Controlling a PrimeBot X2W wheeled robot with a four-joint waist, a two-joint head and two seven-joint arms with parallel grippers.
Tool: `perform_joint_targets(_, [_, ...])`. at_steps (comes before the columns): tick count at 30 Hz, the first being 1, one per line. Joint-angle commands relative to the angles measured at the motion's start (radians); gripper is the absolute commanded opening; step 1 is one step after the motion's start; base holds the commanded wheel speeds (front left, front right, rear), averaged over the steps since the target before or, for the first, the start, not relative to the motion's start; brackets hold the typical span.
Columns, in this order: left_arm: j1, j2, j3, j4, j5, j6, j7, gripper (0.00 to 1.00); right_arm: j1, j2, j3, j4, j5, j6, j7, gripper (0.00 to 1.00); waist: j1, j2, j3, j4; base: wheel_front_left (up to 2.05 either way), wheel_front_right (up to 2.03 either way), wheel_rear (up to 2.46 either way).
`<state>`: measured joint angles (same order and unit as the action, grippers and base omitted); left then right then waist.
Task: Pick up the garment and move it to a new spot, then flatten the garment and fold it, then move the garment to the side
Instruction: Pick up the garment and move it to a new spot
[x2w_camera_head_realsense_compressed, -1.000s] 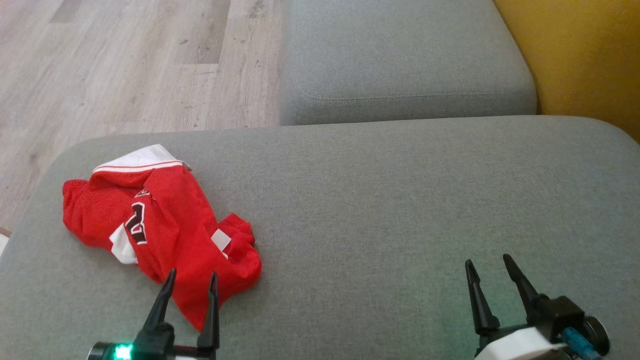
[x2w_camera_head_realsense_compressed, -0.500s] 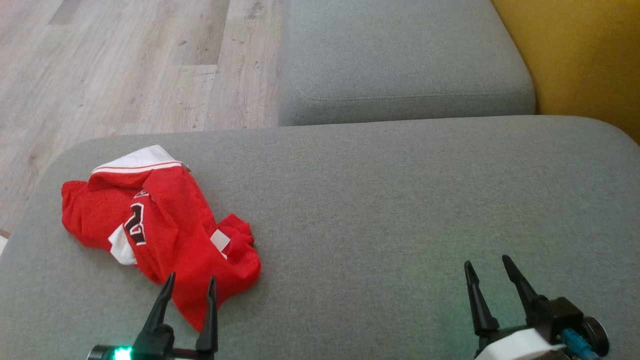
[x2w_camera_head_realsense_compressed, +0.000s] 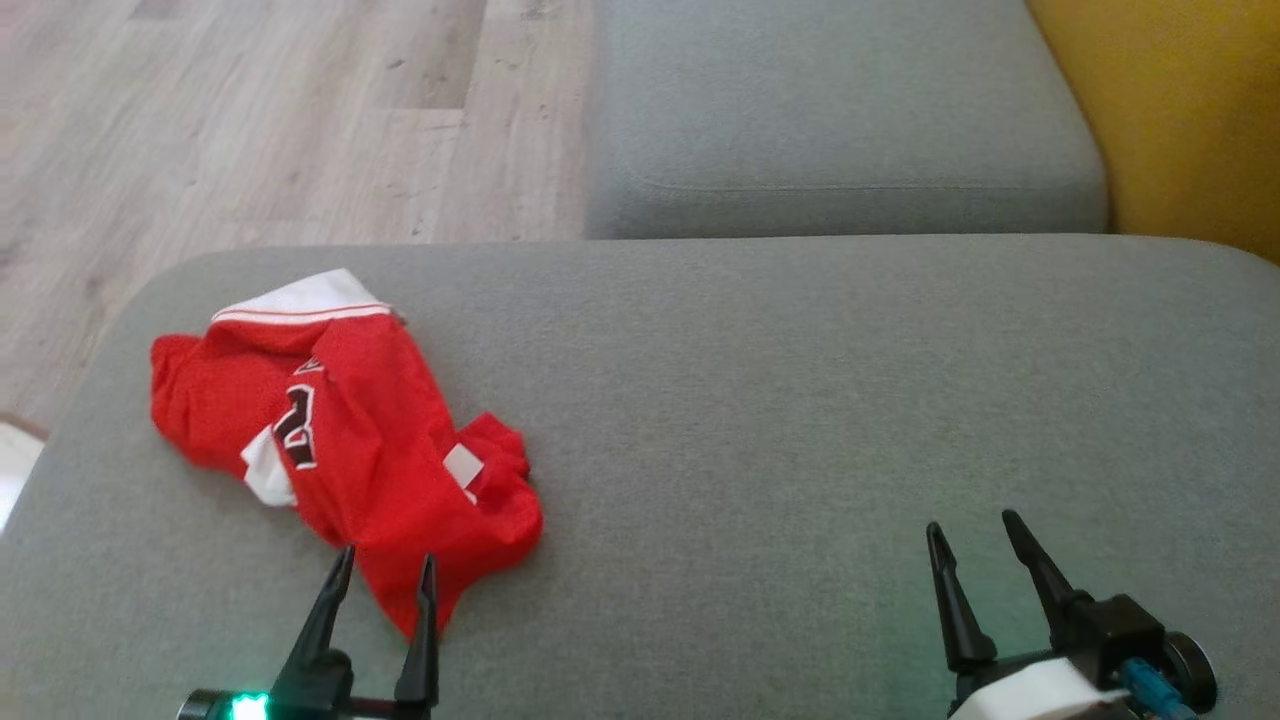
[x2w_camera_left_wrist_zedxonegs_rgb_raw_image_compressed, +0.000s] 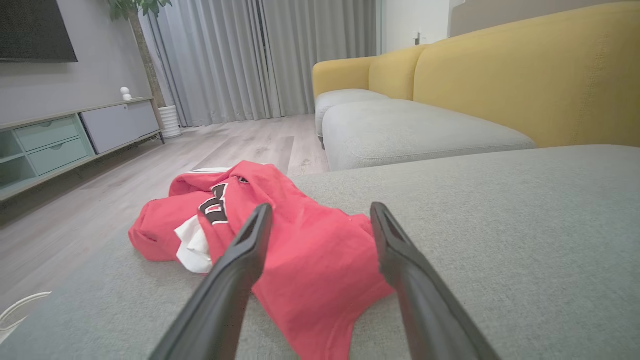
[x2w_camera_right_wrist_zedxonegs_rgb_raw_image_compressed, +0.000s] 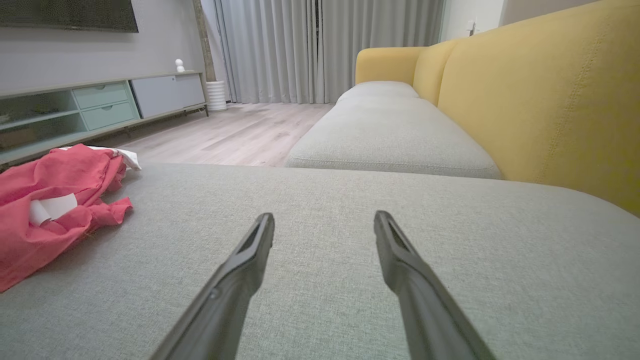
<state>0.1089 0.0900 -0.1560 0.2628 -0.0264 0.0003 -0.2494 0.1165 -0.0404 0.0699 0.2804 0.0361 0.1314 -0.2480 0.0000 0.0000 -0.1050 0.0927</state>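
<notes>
A crumpled red jersey (x2w_camera_head_realsense_compressed: 360, 450) lies on the left part of the grey sofa cushion (x2w_camera_head_realsense_compressed: 800, 400). The left claw (x2w_camera_head_realsense_compressed: 389, 553), spread and empty, frames the jersey's near corner. The right claw (x2w_camera_head_realsense_compressed: 970, 520), spread too, hangs over bare cushion, well apart.

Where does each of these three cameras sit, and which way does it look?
Head view: on the head, looking down at the grey sofa cushion and red jersey; left gripper and right gripper, both open, at bottom.
Left wrist view: on the left wrist, looking between its fingers at the jersey.
Right wrist view: on the right wrist, looking along its fingers across bare cushion.
Shared: both wrist views show jersey, curtains and yellow backrest.
</notes>
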Motion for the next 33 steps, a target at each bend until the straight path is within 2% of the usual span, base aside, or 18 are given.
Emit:
perform_joint_targets(1, [-0.039,0.003,0.039,-0.034,0.005,0.007,-0.012,1.0,-0.023,-0.01,0.024,-0.037,-0.008,-0.001,-0.014,1.0,0.0,0.0,0.009,0.021,0.0,0.0,0.0])
perform_joint_targets(19, [-0.041,0.006,0.093,-0.061,-0.004,0.037,-0.012,1.0,-0.036,-0.01,0.015,-0.038,-0.019,-0.001,-0.014,1.0,0.0,0.0,0.047,0.273,0.0,0.0,0.0])
perform_joint_targets(27, [-0.043,0.01,0.12,-0.079,-0.004,0.041,-0.012,1.0,-0.038,-0.01,0.005,-0.039,-0.025,-0.001,-0.014,1.0,0.0,0.0,0.069,0.311,0.0,0.0,0.0])
perform_joint_targets(33, [-0.113,0.053,0.124,-0.095,0.023,0.04,-0.012,1.0,-0.045,-0.01,0.003,-0.04,-0.04,-0.001,-0.014,1.0,0.0,0.0,0.114,0.306,0.0,0.0,0.0])
